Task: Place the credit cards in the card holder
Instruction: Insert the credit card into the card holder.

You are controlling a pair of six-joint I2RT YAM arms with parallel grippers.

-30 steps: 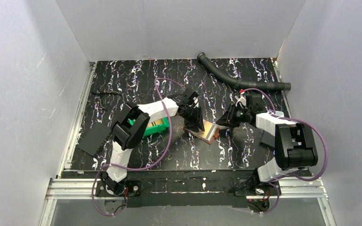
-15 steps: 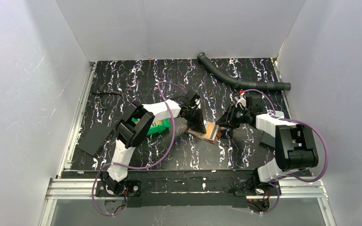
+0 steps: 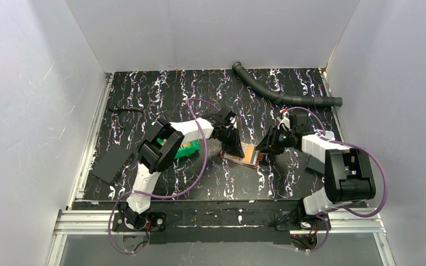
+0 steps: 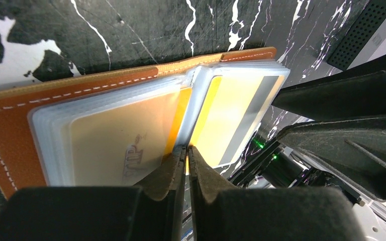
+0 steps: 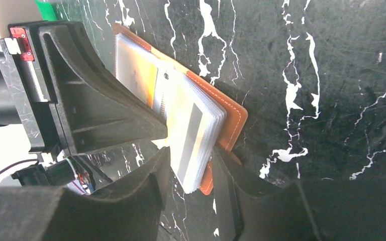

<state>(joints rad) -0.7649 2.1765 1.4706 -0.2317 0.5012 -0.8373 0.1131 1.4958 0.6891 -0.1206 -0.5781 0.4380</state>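
Top external view: I work over the black marbled table, and my two arms meet near its middle.
Change: within the last second my left pincer has drawn its fingers in and slid closer over the holder. My right pincer has spread wider and come a little nearer the table's near edge.
Meaning: I judge that one card is being seated while my right side lets go of the sleeves. I can see that at least one card is left in the green bin.
Card holder: lies open and flat on the table between both pincers, sleeves up.
Long axis: runs roughly from my left pincer toward my right, slanting slightly. The fold crosses it.
Credit card: an orange edge shows at the fold, its long side parallel to the fold.
Left pincer: tips together, pinching that card's edge.
Right pincer: fingers apart, straddling a corner of the sleeve stack. I cannot tell whether they touch it.
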